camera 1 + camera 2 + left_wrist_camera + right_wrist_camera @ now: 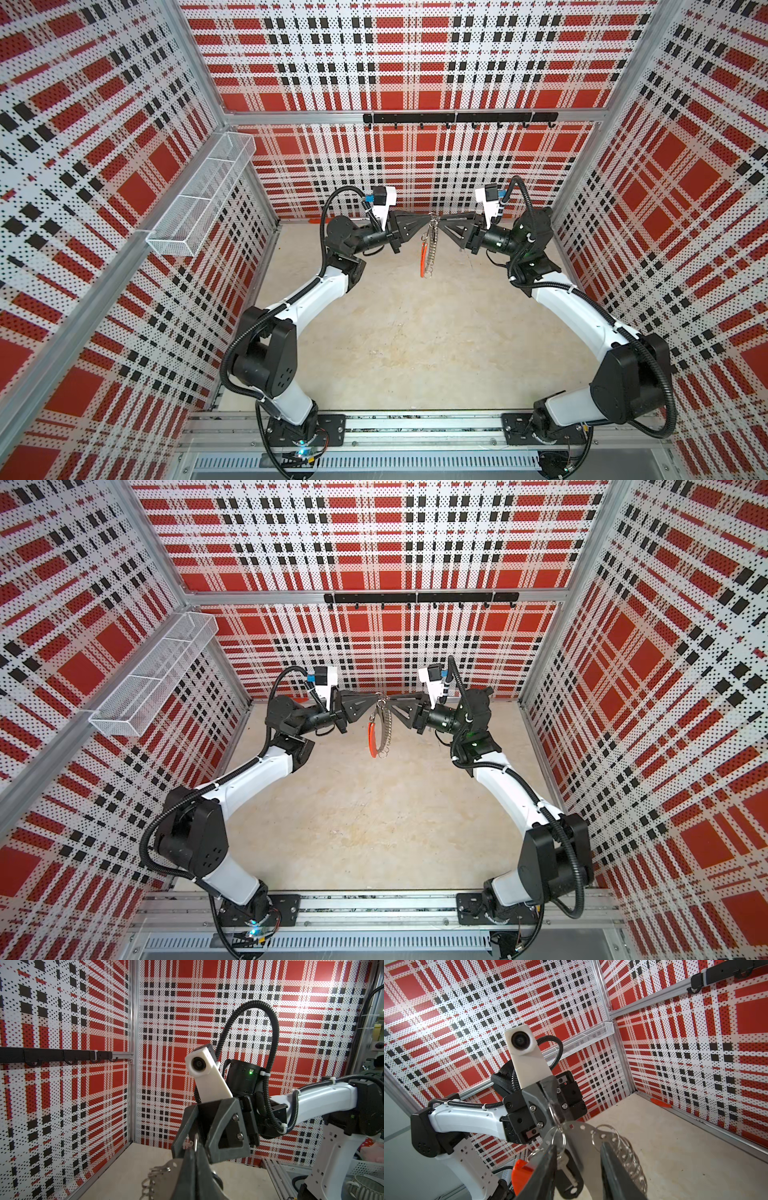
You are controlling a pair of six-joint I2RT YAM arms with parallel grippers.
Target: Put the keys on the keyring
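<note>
Black fingers of the left gripper (428, 219) press together on the top edge of the keyring (430, 249), which hangs in the air between the arms, above the far middle of the table (395, 332). The right gripper (441, 219) faces it tip to tip at the same spot. Both top views show only the tips meeting and a thin hoop dangling edge-on, with its orange segment (371, 739) on the left and a row of split rings on the right. The right wrist view shows more. There the right gripper's (579, 1146) jaws stand apart, with the keyring's holed metal plate and the keys (566, 1169) between them; whether they press on either I cannot tell. The keys hang from a split ring in front of the plate, a silver blade above a black tag. The left wrist view shows the left gripper (193, 1159) closed, with split rings beside it. An orange strip (660, 1102) lies at the foot of a wall.
</note>
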